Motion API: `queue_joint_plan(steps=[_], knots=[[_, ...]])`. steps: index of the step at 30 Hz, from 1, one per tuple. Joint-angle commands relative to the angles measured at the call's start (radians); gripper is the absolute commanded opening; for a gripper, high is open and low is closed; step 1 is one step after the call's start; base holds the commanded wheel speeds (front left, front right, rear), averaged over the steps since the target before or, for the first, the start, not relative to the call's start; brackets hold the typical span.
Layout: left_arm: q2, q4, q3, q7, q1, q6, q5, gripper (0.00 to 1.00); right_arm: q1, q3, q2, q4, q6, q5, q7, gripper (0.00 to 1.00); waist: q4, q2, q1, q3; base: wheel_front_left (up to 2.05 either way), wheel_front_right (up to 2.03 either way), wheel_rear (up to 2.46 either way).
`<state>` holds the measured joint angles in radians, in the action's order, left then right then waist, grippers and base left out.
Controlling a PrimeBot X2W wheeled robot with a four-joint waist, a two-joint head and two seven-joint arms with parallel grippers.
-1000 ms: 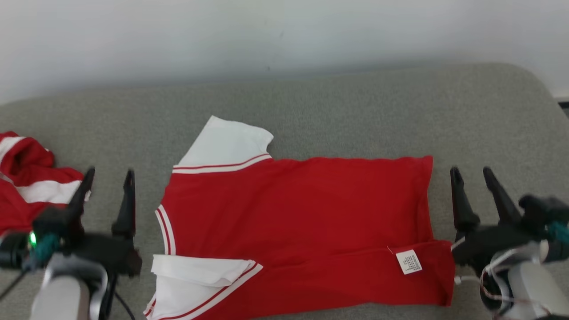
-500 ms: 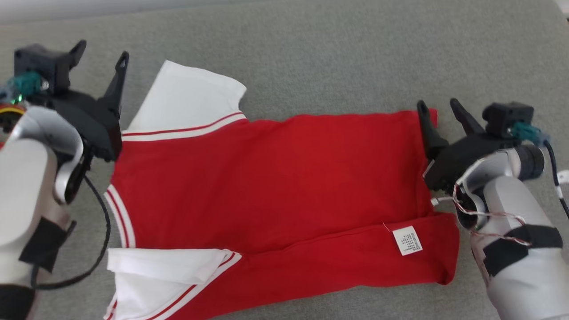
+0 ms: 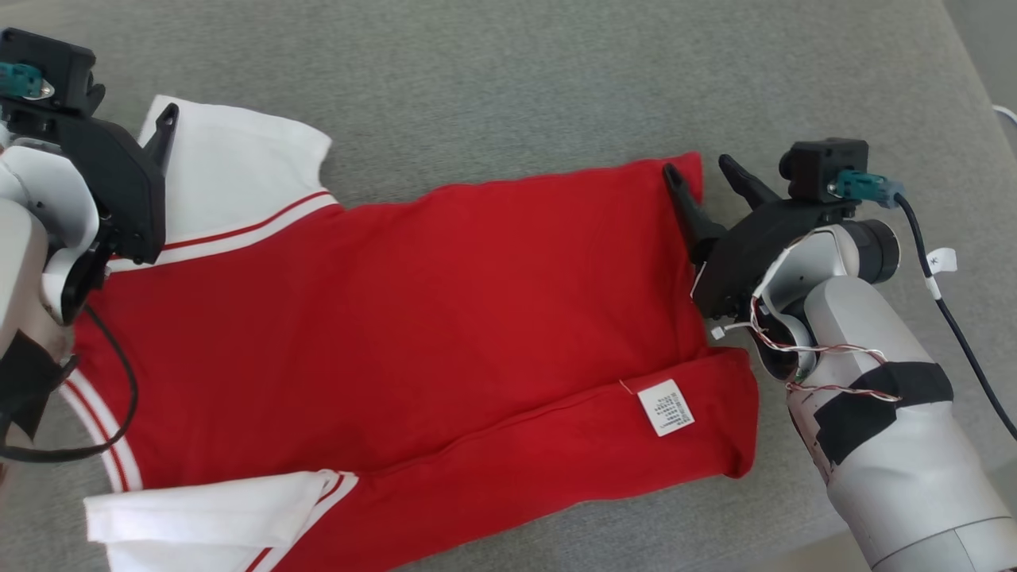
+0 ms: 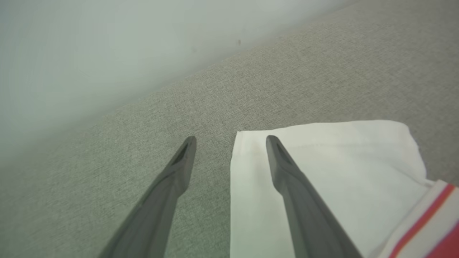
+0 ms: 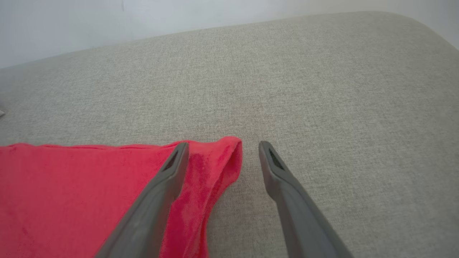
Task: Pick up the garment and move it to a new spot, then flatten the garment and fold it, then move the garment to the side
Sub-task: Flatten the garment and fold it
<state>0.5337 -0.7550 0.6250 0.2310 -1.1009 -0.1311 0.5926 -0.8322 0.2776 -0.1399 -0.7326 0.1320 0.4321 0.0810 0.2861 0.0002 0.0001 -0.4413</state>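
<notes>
The garment (image 3: 437, 318) is a red shirt with white sleeves, spread flat on the grey cushion (image 3: 477, 71). Its near long edge is folded over and shows a white label (image 3: 666, 407). My left gripper (image 3: 131, 119) is open at the far white sleeve (image 4: 340, 172). In the left wrist view its fingers (image 4: 287, 179) straddle the sleeve's outer edge, one over the cloth and one over the cushion. My right gripper (image 3: 699, 164) is open at the far hem corner (image 5: 222, 157), which lies between its fingertips. Neither gripper holds anything.
A pale wall (image 4: 89, 53) rises just behind the cushion's far edge. The cushion's rounded right end (image 3: 965, 71) lies beyond my right arm, whose black cable (image 3: 945, 310) hangs at its side. Bare cushion lies beyond the shirt.
The head camera has tipped down and shifted. Both arms have reached forward, the left to the far sleeve and the right to the far hem corner. Both grippers have stayed open.
</notes>
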Motion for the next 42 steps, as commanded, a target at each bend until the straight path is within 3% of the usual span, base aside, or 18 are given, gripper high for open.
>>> queue_joint_plan(steps=[1,15,16,17,18,19,24,32,42], knots=[[0.007,-0.013,0.013,0.006,-0.016,0.002,0.011,1.0,-0.012,0.008,0.004,-0.005,-0.003,0.009,0.006,1.0,0.021,-0.0002,-0.0001,-0.012,0.0,0.0,0.0],[-0.004,-0.103,0.138,0.024,-0.088,0.002,0.103,1.0,-0.069,0.06,0.025,-0.042,-0.003,0.071,0.022,1.0,0.022,-0.0002,-0.0001,-0.044,0.0,0.0,0.0],[-0.003,-0.11,0.145,0.022,-0.091,0.002,0.11,0.73,-0.071,0.061,0.025,-0.047,-0.003,0.071,0.021,0.93,0.023,-0.0002,-0.0001,-0.046,0.0,0.0,0.0],[-0.003,-0.118,0.152,0.023,-0.093,0.002,0.114,0.29,-0.075,0.063,0.025,-0.051,-0.003,0.073,0.019,0.48,0.022,-0.0002,-0.0001,-0.047,0.0,0.0,0.0],[-0.004,-0.124,0.156,0.02,-0.094,0.002,0.121,0.05,-0.08,0.062,0.026,-0.056,-0.003,0.075,0.015,0.36,0.022,-0.0002,-0.0001,-0.048,0.0,0.0,0.0],[-0.005,-0.133,0.154,0.014,-0.097,0.002,0.129,0.0,-0.086,0.06,0.026,-0.06,-0.003,0.076,0.008,0.0,0.02,-0.0002,-0.0001,-0.049,0.0,0.0,0.0],[-0.017,-0.15,0.162,-0.031,-0.098,0.002,0.149,0.0,-0.1,0.058,0.007,-0.093,-0.003,0.049,-0.031,0.0,0.001,-0.0002,-0.0001,-0.044,0.0,0.0,0.0],[-0.055,-0.12,0.157,-0.203,-0.069,0.002,0.205,0.0,-0.071,0.054,-0.026,-0.13,-0.003,0.051,-0.142,0.0,-0.07,-0.0002,-0.0001,0.029,0.0,0.0,0.0],[-0.053,0.005,0.147,-0.42,0.109,0.008,0.257,0.0,0.08,0.103,-0.11,-0.097,-0.003,0.122,-0.261,0.0,-0.165,-0.0002,-0.0001,0.144,0.0,0.0,0.0]])
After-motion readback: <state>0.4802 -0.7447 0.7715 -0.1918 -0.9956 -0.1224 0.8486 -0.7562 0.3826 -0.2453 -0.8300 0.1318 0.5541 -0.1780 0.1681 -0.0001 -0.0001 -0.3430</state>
